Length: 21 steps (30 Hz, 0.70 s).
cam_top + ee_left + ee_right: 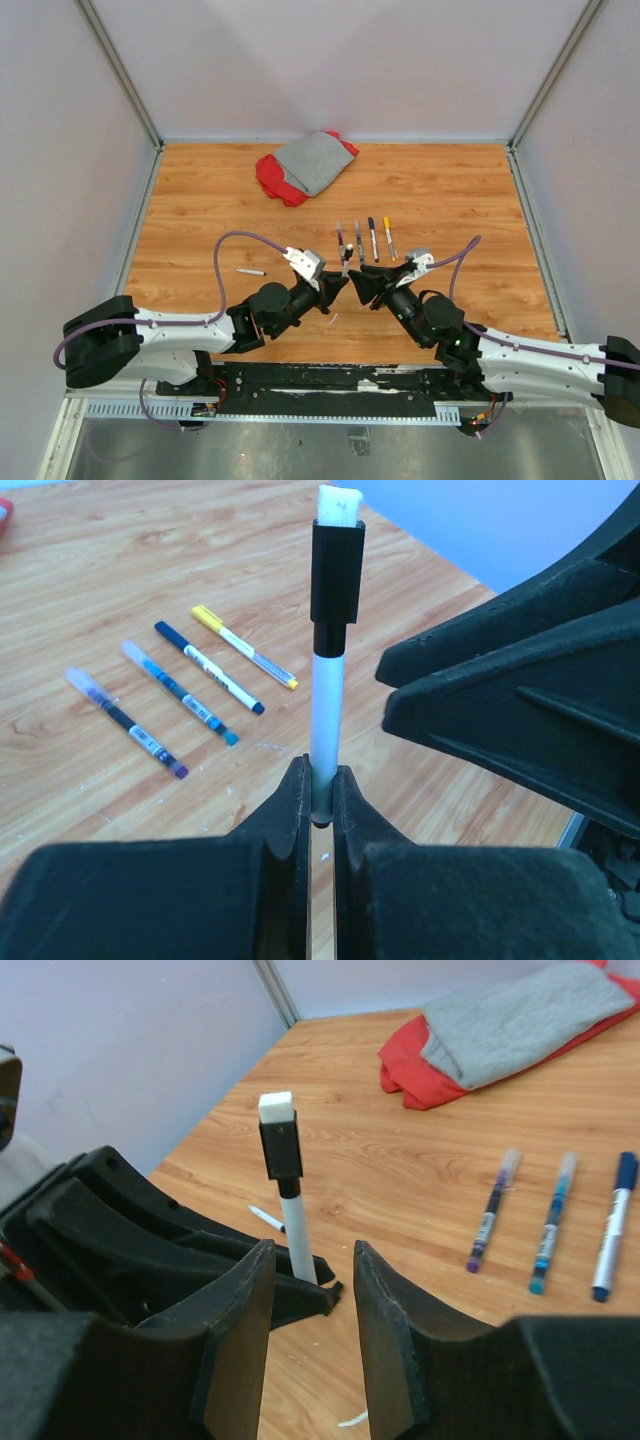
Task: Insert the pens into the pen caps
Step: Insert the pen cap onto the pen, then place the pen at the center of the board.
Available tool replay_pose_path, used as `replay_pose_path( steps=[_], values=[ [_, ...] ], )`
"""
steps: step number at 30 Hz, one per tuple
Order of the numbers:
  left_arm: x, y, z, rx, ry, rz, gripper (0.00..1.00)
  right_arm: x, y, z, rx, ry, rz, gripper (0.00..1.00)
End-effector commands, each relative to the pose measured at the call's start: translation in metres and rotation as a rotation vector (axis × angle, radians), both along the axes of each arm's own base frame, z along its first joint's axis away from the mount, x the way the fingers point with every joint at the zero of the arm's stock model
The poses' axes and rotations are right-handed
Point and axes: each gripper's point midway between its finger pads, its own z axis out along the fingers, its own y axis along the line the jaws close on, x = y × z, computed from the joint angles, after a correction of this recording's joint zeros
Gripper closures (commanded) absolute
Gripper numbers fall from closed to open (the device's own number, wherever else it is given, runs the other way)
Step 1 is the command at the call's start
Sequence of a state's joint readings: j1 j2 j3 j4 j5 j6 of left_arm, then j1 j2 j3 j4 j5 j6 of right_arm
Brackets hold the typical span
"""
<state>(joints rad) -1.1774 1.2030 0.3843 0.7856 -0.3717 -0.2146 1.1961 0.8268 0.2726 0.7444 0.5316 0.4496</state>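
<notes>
Now our left fingers pinch the pen by its lower barrel, long axis upright, cap on top. Our right fingers stand spread just right of it, touching nothing.

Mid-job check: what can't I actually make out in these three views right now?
- Top view: whether the black cap is fully seated; too small there.
- Right wrist view: the white stick on the table, half hidden behind the left gripper; yellow pen, beyond the right edge.
</notes>
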Motion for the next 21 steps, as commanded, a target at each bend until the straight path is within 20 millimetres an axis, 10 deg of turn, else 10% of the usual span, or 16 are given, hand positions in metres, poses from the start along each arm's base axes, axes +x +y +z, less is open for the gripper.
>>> replay_pose_path(
  steps=[1, 21],
  values=[
    [0.009, -0.006, 0.021, -0.062, -0.026, 0.026, 0.99, -0.011, -0.01, 0.0, -0.167, -0.061, 0.034, 0.6],
    [0.041, 0.013, 0.003, 0.082, 0.21, 0.329, 0.99, 0.017, -0.116, -0.057, -0.5, 0.367, -0.197, 0.33]
  ],
)
